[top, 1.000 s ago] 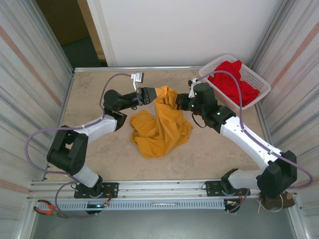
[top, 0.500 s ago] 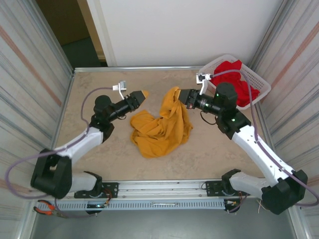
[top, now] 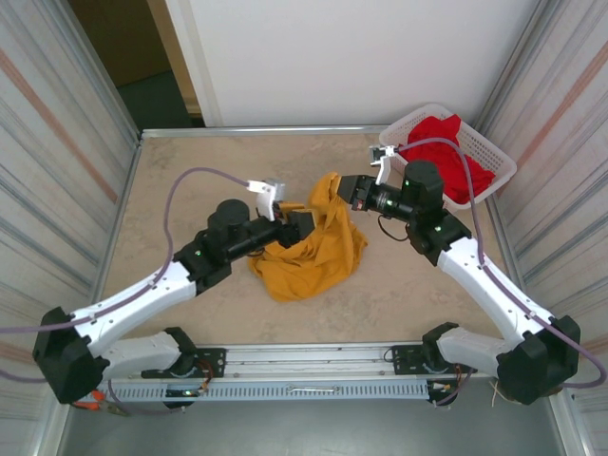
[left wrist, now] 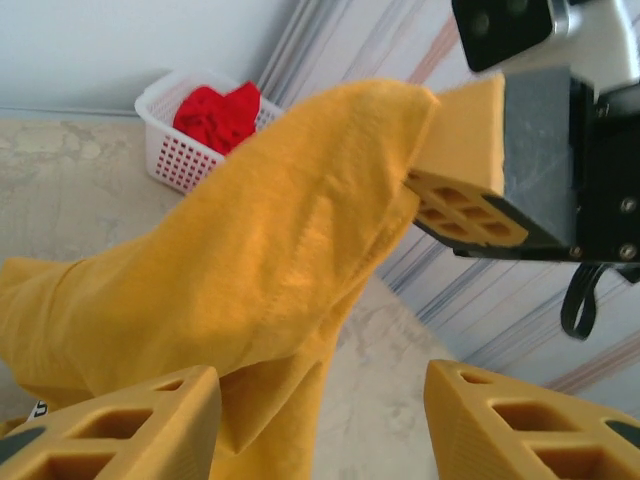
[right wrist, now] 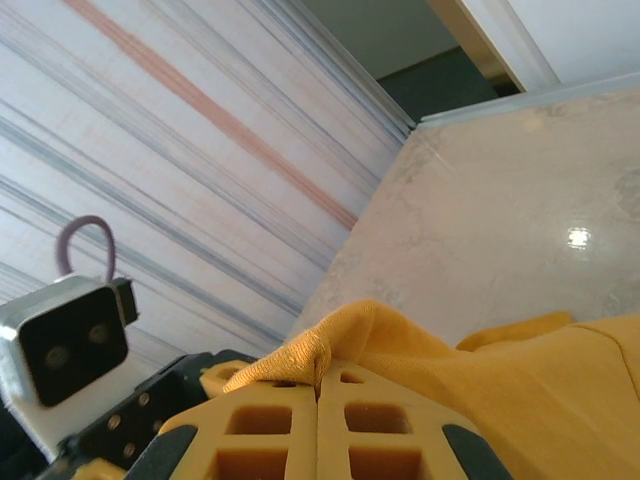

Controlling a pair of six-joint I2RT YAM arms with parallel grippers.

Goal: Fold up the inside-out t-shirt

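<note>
The inside-out t-shirt (top: pixel 309 249) is a mustard-yellow heap mid-table, with one part lifted up toward the right. My right gripper (top: pixel 340 187) is shut on that raised fold; in the right wrist view a pinched ridge of t-shirt (right wrist: pixel 300 360) sticks out above the shut gripper (right wrist: pixel 319 385). My left gripper (top: pixel 306 223) stands open, low against the left side of the hanging cloth. In the left wrist view the t-shirt (left wrist: pixel 230 270) drapes down from the right arm's fingers (left wrist: pixel 465 205) and its lower edge lies between my open left gripper's (left wrist: pixel 320 405) fingertips, nearer the left one.
A white basket (top: pixel 502 177) holding a red garment (top: pixel 446 152) sits at the back right corner, also seen as the basket (left wrist: pixel 175 160) in the left wrist view. Striped walls close both sides. Bare tabletop (top: pixel 180 180) lies left of the shirt.
My left gripper let go of the shirt's top, pulled away left, then came back lower and to the right, open against the hanging cloth. The right gripper kept its hold.
</note>
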